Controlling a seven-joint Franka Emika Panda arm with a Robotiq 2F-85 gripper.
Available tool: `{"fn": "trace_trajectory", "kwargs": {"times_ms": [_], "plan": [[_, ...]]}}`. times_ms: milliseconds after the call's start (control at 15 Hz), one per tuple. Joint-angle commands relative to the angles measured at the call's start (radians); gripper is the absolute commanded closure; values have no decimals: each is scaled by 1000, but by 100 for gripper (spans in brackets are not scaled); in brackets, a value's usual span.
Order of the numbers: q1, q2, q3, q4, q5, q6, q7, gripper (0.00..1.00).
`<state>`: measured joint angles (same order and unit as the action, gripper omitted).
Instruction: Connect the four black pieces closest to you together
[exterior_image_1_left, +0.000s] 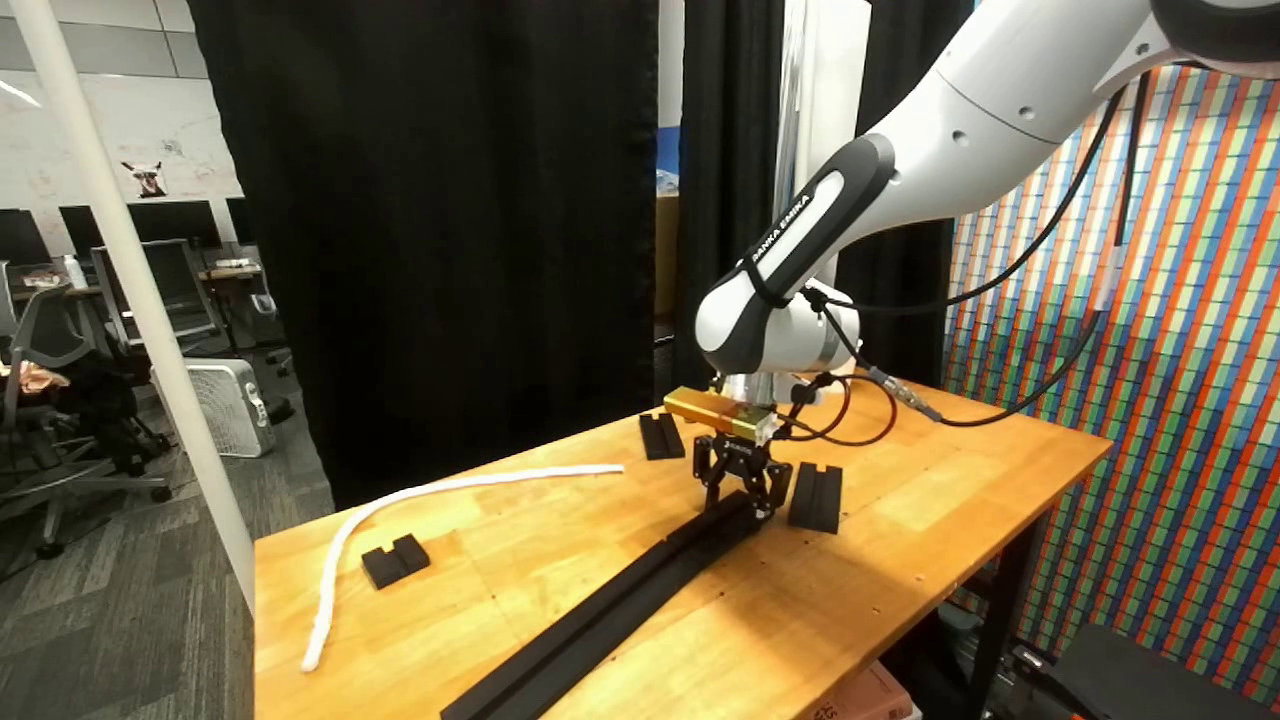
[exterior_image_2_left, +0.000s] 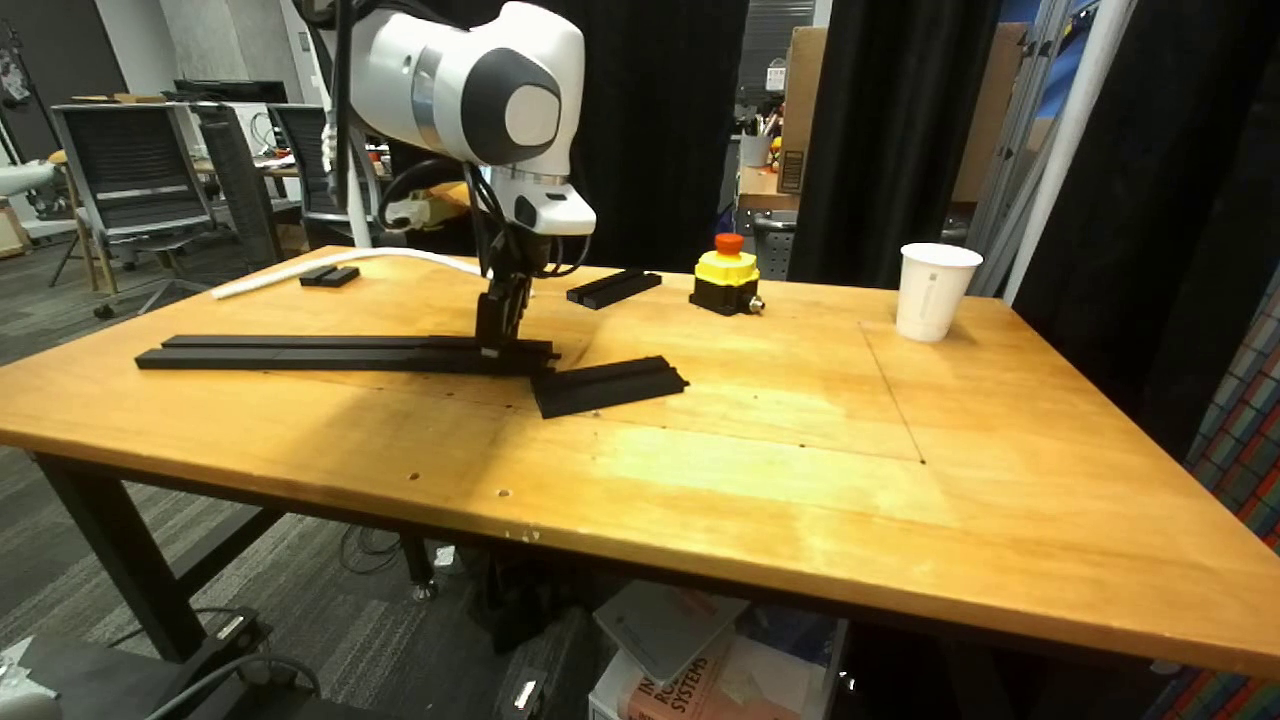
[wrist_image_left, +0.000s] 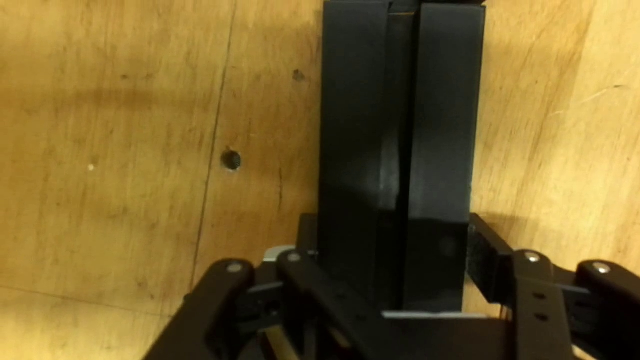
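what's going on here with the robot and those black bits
A robot arm is at work joining black pieces on a wooden table. Its gripper is closed on the sides of the end piece of a long black strip; I can't tell whether it is fully seated. A grooved black piece lies at an angle near that end, not joined on. Two other black blocks lie apart.

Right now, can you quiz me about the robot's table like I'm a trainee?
1. The black, two-fingered end effector holds: (a) the curved white strip; (b) a flat, grooved black bar; (c) the white paper cup.
2. True or false: the short, grooved black block nearest the end effector lies at an angle to the long black strip.
3. Fill in: the round button on the yellow-and-black box is ____.
Key: 1 b; 2 true; 3 red.
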<state>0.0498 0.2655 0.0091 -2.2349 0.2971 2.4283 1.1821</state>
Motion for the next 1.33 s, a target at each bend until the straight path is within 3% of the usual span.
{"fn": "trace_trajectory", "kwargs": {"times_ms": [0,1267], "plan": [[9,-9,5,-4,24,21,-6,54],[22,29,20,46,41,13,7,54]]}}
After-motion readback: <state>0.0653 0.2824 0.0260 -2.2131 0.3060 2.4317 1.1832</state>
